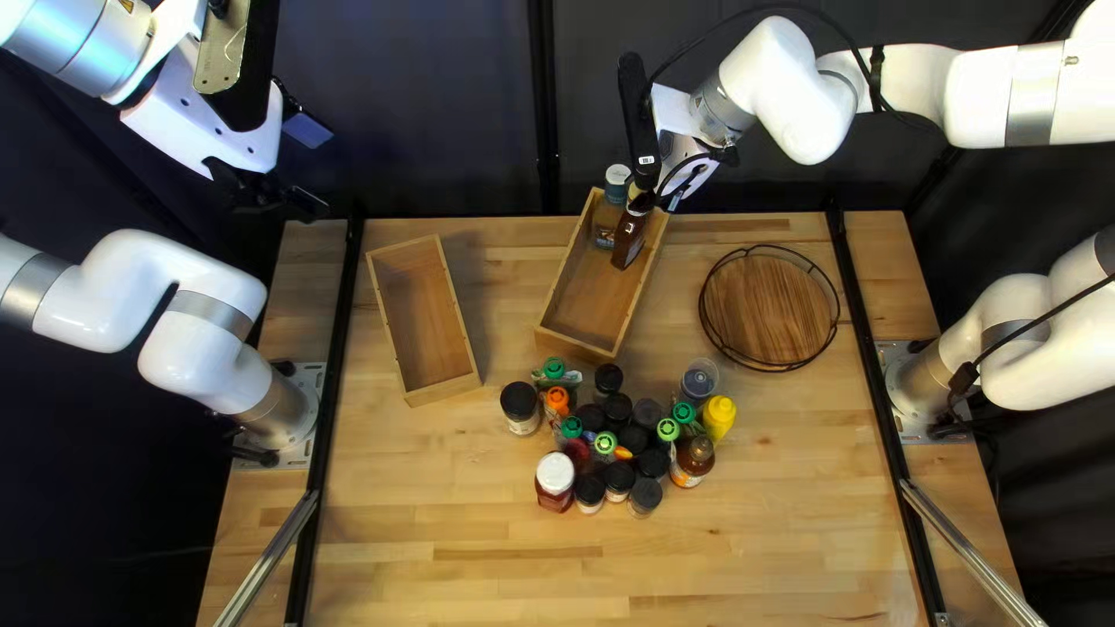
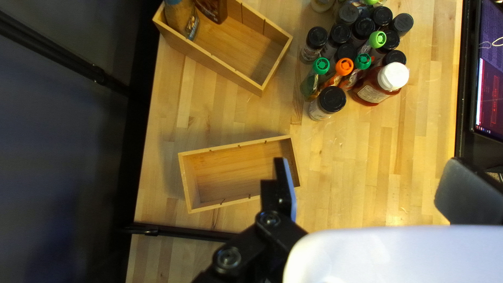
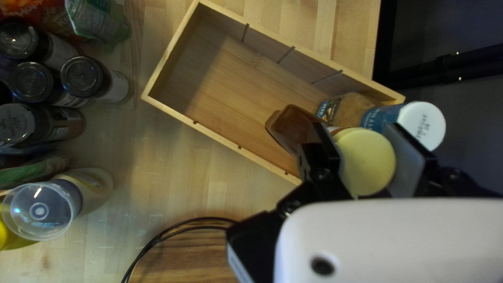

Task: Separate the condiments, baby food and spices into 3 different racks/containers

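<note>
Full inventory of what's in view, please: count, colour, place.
wooden box: one, light brown, left
divided box: one, light brown, centre back
shaker: one, blue-tan, white-lidded, in divided box
bottle: one, brown, pale cap, right gripper
round tray: one, brown, right
black-lidded jars: about a dozen, cluster
capped pouches: at least six, green/orange caps, cluster
white-lidded bottle: one, red, cluster
squeeze bottle: one, yellow, cluster
monitor: one, black frame, beyond table edge
arms: two, white
left gripper: one, black, open
right gripper: one, black, shut on bottle
</note>
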Controlling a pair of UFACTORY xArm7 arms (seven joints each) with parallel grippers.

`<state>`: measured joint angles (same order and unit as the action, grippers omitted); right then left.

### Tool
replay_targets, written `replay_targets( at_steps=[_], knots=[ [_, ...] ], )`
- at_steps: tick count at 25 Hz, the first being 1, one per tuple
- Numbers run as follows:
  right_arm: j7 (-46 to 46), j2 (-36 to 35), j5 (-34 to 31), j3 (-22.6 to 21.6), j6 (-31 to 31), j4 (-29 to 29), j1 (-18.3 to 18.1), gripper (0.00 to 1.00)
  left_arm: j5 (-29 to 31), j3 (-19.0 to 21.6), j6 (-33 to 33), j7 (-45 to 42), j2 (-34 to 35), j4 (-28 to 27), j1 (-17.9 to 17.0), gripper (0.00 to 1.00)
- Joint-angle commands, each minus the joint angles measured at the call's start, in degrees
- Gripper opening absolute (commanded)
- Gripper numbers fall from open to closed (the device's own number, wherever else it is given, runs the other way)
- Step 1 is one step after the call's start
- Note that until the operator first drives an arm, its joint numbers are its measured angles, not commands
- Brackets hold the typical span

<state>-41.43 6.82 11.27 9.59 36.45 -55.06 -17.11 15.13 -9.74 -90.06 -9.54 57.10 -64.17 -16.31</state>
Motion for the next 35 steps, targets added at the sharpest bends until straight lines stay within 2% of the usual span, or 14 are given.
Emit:
replay_targets(
  at_steps=[1,6,8,10,11,13,18,23,28,35],
  knots=[
    [-0.2,-0.7,0.0,0.4,-0.4,0.3,-0.4,0.00,0.0,0.0,0.0,0.0,0.0,0.0,0.0,1.00],
    [-0.4,-1.3,0.2,0.6,-0.7,0.6,-0.5,0.02,0.0,0.0,0.0,0.0,0.0,0.0,0.0,1.00],
    [-0.4,-1.5,0.2,0.6,-0.7,0.5,-0.4,0.64,0.0,0.0,0.0,0.0,0.0,0.0,0.0,1.00],
    [-0.4,-1.8,0.2,0.5,-0.7,0.4,-0.4,0.88,0.0,0.0,0.0,0.0,0.0,0.0,0.0,1.00],
    [-0.4,-2.0,0.2,0.5,-0.6,0.2,-0.4,0.93,0.0,0.0,0.0,0.0,0.0,0.0,0.0,1.00],
    [-0.5,-2.3,0.3,0.5,-0.4,0.0,-0.3,0.97,0.0,0.0,0.0,0.0,0.0,0.0,0.0,1.00],
    [-0.6,-1.9,0.3,0.4,0.0,0.0,-0.3,0.98,0.0,0.0,0.0,0.0,0.0,0.0,0.0,1.00],
    [1.7,1.6,-1.1,-1.0,1.7,0.9,0.4,1.00,0.0,0.0,0.0,0.0,0.0,0.0,0.0,1.00],
    [6.2,4.7,-2.4,-4.0,5.5,0.8,1.8,1.00,0.0,0.0,0.0,0.0,0.0,0.0,0.0,1.00],
    [15.3,7.3,-3.0,-10.2,16.3,-0.3,5.4,1.00,0.0,0.0,0.0,0.0,0.0,0.0,0.0,1.00]
  ],
)
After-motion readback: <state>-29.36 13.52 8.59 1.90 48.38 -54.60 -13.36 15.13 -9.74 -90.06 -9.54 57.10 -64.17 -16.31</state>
